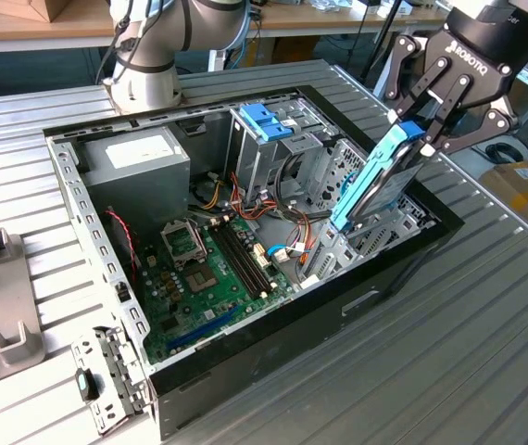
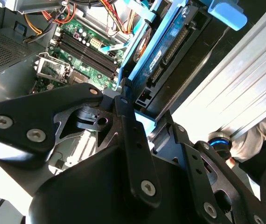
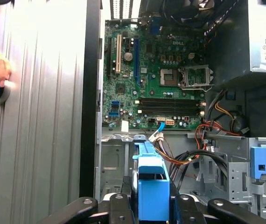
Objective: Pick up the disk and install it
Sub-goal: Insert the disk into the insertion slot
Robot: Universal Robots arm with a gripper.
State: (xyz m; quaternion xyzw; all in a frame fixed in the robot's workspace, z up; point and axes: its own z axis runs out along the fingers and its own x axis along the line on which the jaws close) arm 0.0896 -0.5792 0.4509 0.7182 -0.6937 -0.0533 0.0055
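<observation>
The gripper has its jaws clamped on the top end of the disk. The disk slants down from them toward 7 o'clock, its lower end at the bay on the case's 3 o'clock side.

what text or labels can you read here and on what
White sticker on grey metal power-supply box: too small to read.
White label on blue-framed dark-metal disk, held in the black pincer: blurred.
White print on green motherboard: too small.
</observation>
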